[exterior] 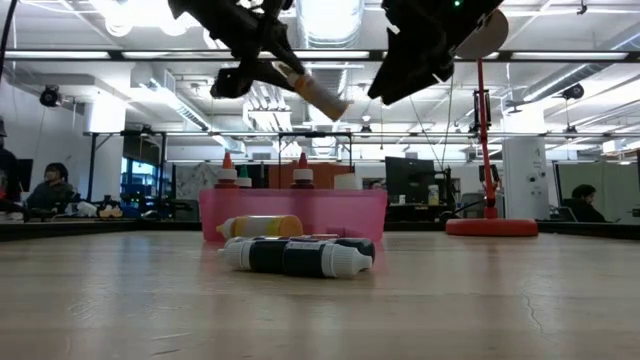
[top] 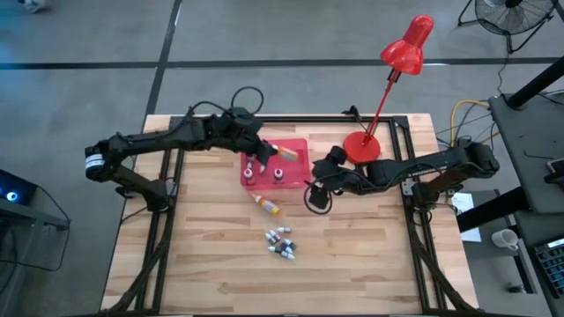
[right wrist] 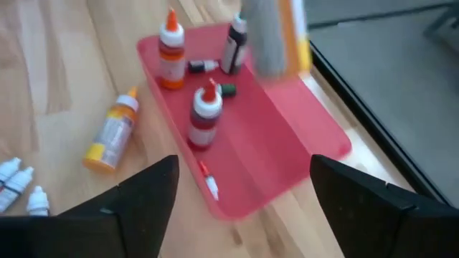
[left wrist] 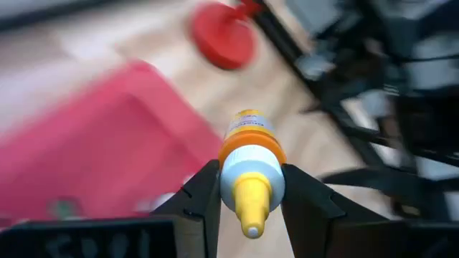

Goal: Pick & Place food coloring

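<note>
High view: the left gripper hangs over the shallow red square plastic tray, which sits on the wooden desk near its far edge, about midway along it. Its fingers are closed narrowly on a small dropper bottle with an orange band, white shoulder and yellow tip, held tilted in the air above the tray; the low view shows the same bottle slanting well above the tray's rim.

The right gripper hovers just off the tray's right edge, its fingers spread wide and empty.

Inside the tray stand three small bottles: one orange-bodied with a white cap and orange tip, one dark-bodied, and one with a red cap and dark red contents. Two tiny bottles lie flat between them.

On the desk just in front of the tray lies a yellow-orange bottle on its side. Nearer the front edge is a loose cluster of tiny whitish and dark dropper bottles.

A red desk lamp stands by the tray's far right corner.
</note>
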